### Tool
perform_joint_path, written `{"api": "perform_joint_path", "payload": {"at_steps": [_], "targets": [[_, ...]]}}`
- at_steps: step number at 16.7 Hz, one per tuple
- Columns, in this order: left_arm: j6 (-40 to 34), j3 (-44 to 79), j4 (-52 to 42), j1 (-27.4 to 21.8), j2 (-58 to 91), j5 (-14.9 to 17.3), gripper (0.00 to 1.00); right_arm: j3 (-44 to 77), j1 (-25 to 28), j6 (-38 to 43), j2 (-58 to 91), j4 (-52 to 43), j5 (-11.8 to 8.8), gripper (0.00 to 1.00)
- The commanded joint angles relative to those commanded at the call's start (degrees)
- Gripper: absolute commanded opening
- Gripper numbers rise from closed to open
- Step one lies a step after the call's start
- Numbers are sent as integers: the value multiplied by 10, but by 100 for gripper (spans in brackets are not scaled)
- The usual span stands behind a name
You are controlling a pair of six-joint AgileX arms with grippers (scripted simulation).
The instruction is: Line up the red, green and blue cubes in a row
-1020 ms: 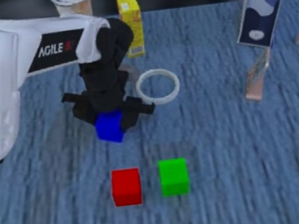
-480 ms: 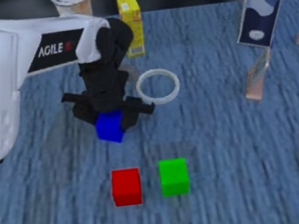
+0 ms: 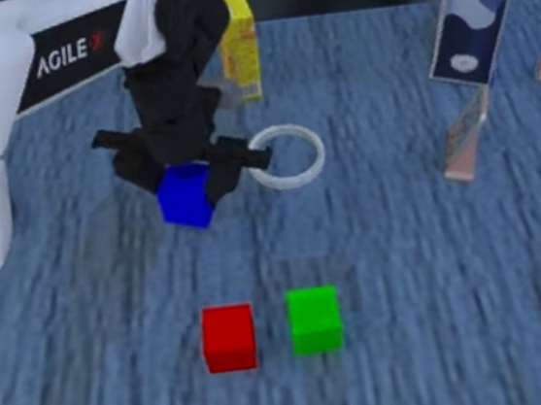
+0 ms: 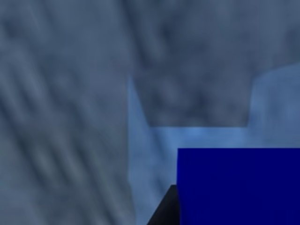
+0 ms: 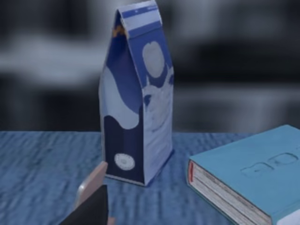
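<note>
left gripper (image 3: 186, 178) pinching the blue cube (image 3: 185, 196), held left of the white ring (image 3: 288, 156), yellow carton (image 3: 238, 42) behind | red cube (image 3: 229, 337) and green cube (image 3: 314, 320) side by side on the blue cloth (image 3: 425, 273), nearer the front, apart | right arm parked by the milk carton (image 5: 138, 93) and teal book (image 5: 253, 176), claw state not discernible

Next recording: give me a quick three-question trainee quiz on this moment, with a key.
1. True or false: the left gripper holds the blue cube.
2. Which cube lies nearer the top view's left side, the red cube or the green cube?
3. Multiple choice: the white ring lies A) around the red cube, B) on the cloth beside the left gripper, C) on the yellow carton.

Key: 1 true; 2 red cube; 3 B.
</note>
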Motion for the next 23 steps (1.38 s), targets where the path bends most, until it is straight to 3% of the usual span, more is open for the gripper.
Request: {"api": "perform_joint_path", "payload": {"at_steps": [6, 9, 19, 23], "targets": [[-1, 10, -14, -2, -5, 0, 0, 0, 0, 0, 0, 0, 0, 100], [-39, 26, -23, -28, 3, -1, 0, 0, 0, 0, 0, 0, 0, 100], [-403, 123, -91, -240, 44, -6, 0, 0, 0, 0, 0, 0, 0, 100], [-475, 143, -100, -288, 43, -8, 0, 0, 0, 0, 0, 0, 0, 100]]}}
